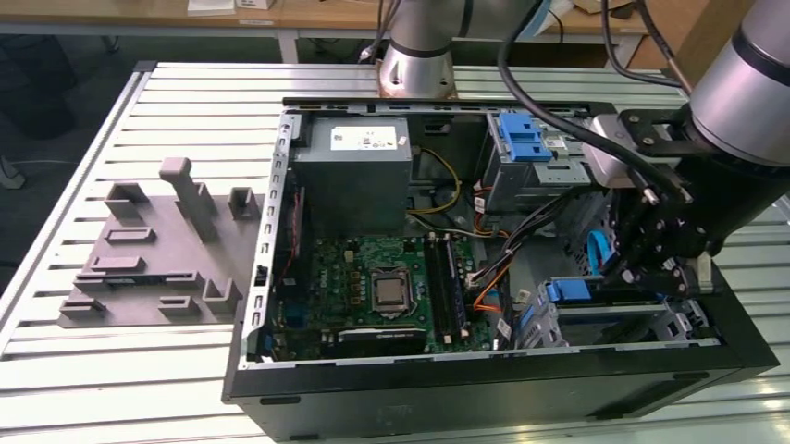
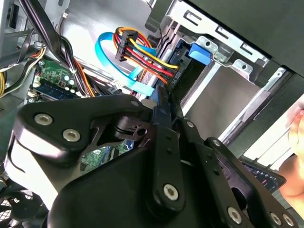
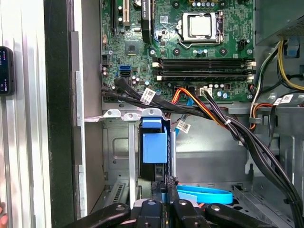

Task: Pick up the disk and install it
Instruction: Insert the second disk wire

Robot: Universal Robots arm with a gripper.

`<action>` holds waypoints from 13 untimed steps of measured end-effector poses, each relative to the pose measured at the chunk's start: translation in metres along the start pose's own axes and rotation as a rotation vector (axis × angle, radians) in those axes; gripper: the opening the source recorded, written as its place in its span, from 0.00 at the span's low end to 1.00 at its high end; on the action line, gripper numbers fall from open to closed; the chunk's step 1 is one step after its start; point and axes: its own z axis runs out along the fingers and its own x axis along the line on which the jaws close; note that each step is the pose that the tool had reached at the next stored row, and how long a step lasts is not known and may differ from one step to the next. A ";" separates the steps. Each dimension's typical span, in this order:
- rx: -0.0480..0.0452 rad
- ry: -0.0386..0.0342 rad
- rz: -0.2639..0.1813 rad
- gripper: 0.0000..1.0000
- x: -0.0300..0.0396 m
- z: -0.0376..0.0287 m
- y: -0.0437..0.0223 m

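Note:
The disk (image 3: 154, 142) stands on edge in the metal drive bay (image 3: 114, 114) at the case's front corner, its blue carrier tab facing outward. It shows again as a blue-edged block (image 1: 580, 290) in the exterior view and as a blue tab (image 2: 199, 52) in the second wrist view. My gripper (image 3: 165, 186) is shut, fingers pressed together, with the tips right at the disk's near end and not around it. In the exterior view the gripper (image 1: 639, 270) reaches down into the case on the exterior view's right, just beside the bay. The fingertips (image 2: 163, 102) meet by a blue flat cable (image 2: 142, 88).
Inside the open case lie the green motherboard (image 1: 383, 287), a grey power supply box (image 1: 358, 171) and a blue-latched drive cage (image 1: 524, 139). Cable bundles (image 3: 228, 126) cross close to the bay. A grey fixture (image 1: 161, 250) sits on the slatted table. A person's hand (image 2: 295, 121) shows at the edge.

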 end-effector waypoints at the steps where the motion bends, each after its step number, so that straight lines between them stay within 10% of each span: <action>1: 0.0000 0.0000 0.000 0.16 0.0000 0.0005 0.0000; 13: 0.0000 0.0003 0.000 0.16 0.0002 0.0043 -0.0001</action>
